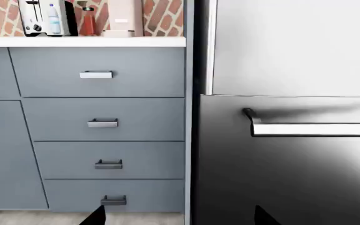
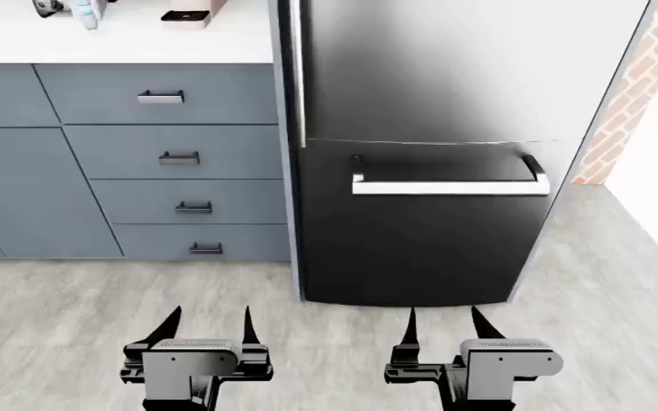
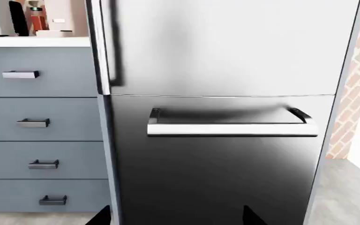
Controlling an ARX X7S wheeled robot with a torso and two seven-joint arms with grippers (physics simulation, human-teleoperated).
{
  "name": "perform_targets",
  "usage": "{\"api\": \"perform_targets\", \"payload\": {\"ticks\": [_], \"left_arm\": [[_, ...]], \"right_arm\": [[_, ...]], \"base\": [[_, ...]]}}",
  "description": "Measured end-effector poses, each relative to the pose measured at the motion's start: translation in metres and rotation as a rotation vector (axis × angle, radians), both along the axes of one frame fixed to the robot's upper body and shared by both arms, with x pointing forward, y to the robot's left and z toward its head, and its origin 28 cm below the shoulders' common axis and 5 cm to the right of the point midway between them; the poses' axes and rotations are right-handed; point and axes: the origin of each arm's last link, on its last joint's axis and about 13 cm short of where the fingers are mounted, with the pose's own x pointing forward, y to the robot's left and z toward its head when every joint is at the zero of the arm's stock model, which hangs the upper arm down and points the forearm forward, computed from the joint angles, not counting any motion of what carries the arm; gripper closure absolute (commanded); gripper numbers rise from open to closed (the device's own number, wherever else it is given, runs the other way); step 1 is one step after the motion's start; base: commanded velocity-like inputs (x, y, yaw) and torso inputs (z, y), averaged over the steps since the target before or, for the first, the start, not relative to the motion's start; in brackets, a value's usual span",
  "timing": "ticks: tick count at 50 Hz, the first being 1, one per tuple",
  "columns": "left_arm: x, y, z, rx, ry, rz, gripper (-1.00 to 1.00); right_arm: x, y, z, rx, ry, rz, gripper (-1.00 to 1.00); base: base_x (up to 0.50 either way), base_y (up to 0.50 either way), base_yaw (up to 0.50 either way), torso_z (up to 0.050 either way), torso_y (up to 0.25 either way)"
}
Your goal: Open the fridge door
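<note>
— Where is the fridge door?
— Straight ahead: tall glossy steel-to-black upper fridge door [image 2: 455, 68], shut flush, long vertical bar handle [image 2: 297, 73] on its edge beside the grey-blue cabinet drawers [image 2: 181, 158]. Below it, black lower front with horizontal silver bar handle [image 2: 449, 184].
— And the grippers?
— Low over pale wood-look floor [image 2: 66, 300], well short of the fridge. Left gripper [image 2: 209, 324] spread, empty. Right gripper [image 2: 444, 324] spread, empty too.

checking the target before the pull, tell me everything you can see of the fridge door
The fridge door is the tall upper panel, glossy steel shading darker, shut flush above the black lower front. A long vertical bar handle runs along its edge nearest the grey-blue drawers. Nothing touches it; both grippers are well short.
</note>
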Motion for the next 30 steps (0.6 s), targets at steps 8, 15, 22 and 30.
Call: {"api": "perform_targets", "payload": {"ticks": [8, 15, 22, 30], "left_arm": [[0.0031, -0.0004, 0.0002, -0.001, 0.002, -0.005, -1.00], [0.0041, -0.0003, 0.0003, -0.001, 0.003, -0.008, -1.00], [0.0021, -0.0003, -0.0001, -0.003, 0.005, -0.010, -1.00], [-0.0003, -0.0007, -0.0001, -0.003, 0.006, -0.013, -1.00]], "right_arm": [[-0.0004, -0.0001, -0.0001, 0.003, -0.003, 0.001, -1.00], [-0.0010, -0.0001, -0.0002, 0.003, -0.006, 0.003, -1.00], [-0.0012, 0.0002, -0.0003, -0.005, -0.009, 0.005, -1.00], [-0.0013, -0.0001, -0.0002, -0.008, -0.014, 0.003, -1.00]], "base": [[0.00, 0.00, 0.00, 0.000, 0.000], [0.02, 0.00, 0.00, 0.000, 0.000], [0.41, 0.00, 0.00, 0.000, 0.000], [0.45, 0.00, 0.00, 0.000, 0.000]]}}
